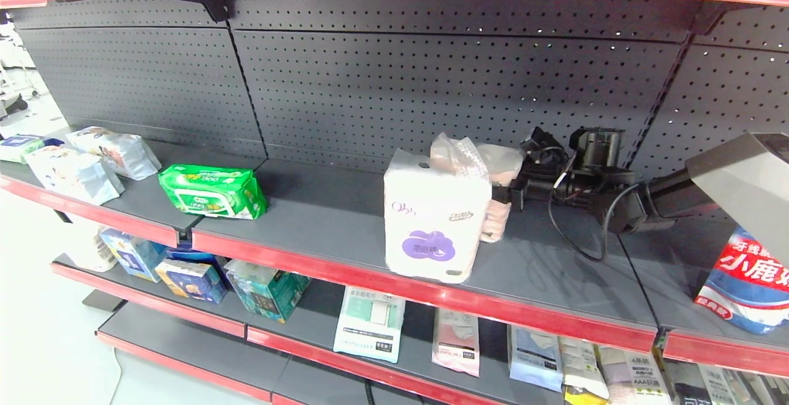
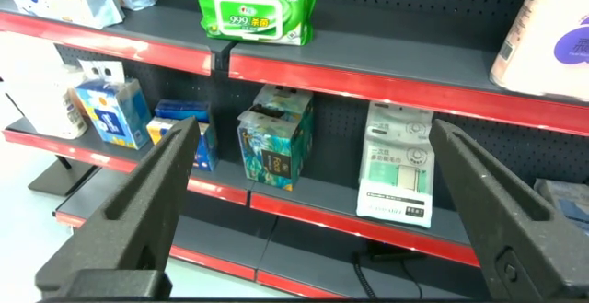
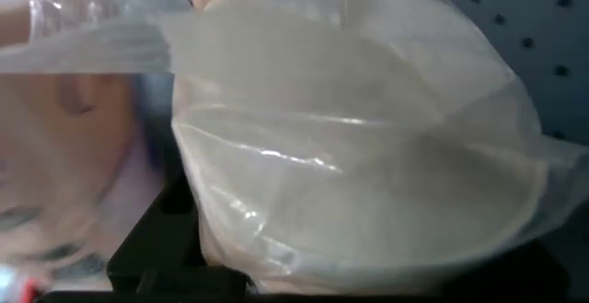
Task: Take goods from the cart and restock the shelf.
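Observation:
On the middle shelf (image 1: pixel 320 214) a white pack with a purple cloud print (image 1: pixel 434 223) stands upright near the front edge. Right behind it is a pale pink pack in clear plastic wrap (image 1: pixel 500 164), touching the white one. My right gripper (image 1: pixel 513 195) reaches in from the right and is shut on this pink pack, whose wrap (image 3: pixel 368 156) presses close to the right wrist camera. My left gripper (image 2: pixel 313 133) hangs open and holds nothing, out in front of the lower shelves. A green wipes pack (image 1: pixel 212 191) lies further left on the same shelf.
Silver-white pouches (image 1: pixel 92 158) lie at the shelf's left end, and a red-and-blue bag (image 1: pixel 749 282) stands at its right end. Boxes (image 2: pixel 274 135) and packets (image 2: pixel 396 165) sit on the next shelf down. Bare shelf lies between the green wipes and the white pack.

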{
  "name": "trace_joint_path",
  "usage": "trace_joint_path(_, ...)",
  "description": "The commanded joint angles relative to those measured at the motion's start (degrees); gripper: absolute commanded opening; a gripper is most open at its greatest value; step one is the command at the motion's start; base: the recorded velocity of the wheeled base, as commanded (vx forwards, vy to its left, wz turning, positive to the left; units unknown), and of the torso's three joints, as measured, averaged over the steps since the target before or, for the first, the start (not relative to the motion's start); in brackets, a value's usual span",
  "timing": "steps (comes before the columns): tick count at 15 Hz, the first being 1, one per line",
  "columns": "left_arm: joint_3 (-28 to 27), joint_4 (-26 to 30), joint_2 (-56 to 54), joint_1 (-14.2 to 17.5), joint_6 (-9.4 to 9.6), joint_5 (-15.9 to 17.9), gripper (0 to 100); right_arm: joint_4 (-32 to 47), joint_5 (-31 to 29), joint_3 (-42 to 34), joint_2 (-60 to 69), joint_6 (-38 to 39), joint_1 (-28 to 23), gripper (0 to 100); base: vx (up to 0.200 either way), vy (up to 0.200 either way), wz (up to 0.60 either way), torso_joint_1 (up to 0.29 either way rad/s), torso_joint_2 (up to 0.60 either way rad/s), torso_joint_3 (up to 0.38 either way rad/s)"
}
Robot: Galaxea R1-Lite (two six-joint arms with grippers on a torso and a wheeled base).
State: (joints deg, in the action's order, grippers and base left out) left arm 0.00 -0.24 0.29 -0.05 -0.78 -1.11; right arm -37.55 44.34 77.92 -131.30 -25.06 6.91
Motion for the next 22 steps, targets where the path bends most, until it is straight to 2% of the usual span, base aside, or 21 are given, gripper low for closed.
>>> trace_joint_path(1, 0.00, -0.02, -0.03, 0.05, -0.01, -0.03, 100, 0.02, -1.36, 1.09, -0.88, 0.81, -0.14, 0, 0.000, 0.000, 0.00, 0.000, 0.00, 0.000)
trace_joint_path(6, 0.00, -0.02, -0.03, 0.05, -0.01, -0.03, 100, -0.07, -1.97, 1.27, -0.97, 1.60, -0.23, 0, 0.000, 0.000, 0.00, 0.000, 0.00, 0.000)
trace_joint_path(8, 0.00, -0.02, -0.03, 0.05, -0.01, -0.03, 100, -0.16, 2.68, 2.23, -1.67, 1.68, 0.47, 0, 0.000, 0.000, 0.00, 0.000, 0.00, 0.000)
trace_joint_path(9, 0.00, -0.02, -0.03, 0.05, -0.01, -0.03, 100, -0.16, 2.68, 2.23, -1.67, 1.68, 0.47, 0, 0.000, 0.000, 0.00, 0.000, 0.00, 0.000)
trace_joint_path(10, 0.00, -0.02, -0.03, 0.05, -0.01, -0.03, 100, -0.07, 6.29, 2.85, -1.85, 1.25, 0.65, 0, 0.000, 0.000, 0.00, 0.000, 0.00, 0.000)
trace_joint_path(14, 0.00, -0.02, -0.03, 0.05, -0.01, -0.03, 100, -0.07, 6.20, 5.13, -2.64, 1.60, 1.09, 0, 0.000, 0.000, 0.00, 0.000, 0.00, 0.000)
trace_joint_path(22, 0.00, -0.02, -0.03, 0.05, -0.01, -0.03, 100, -0.07, 6.11, 4.96, -2.90, 1.51, 0.91, 0, 0.000, 0.000, 0.00, 0.000, 0.00, 0.000)
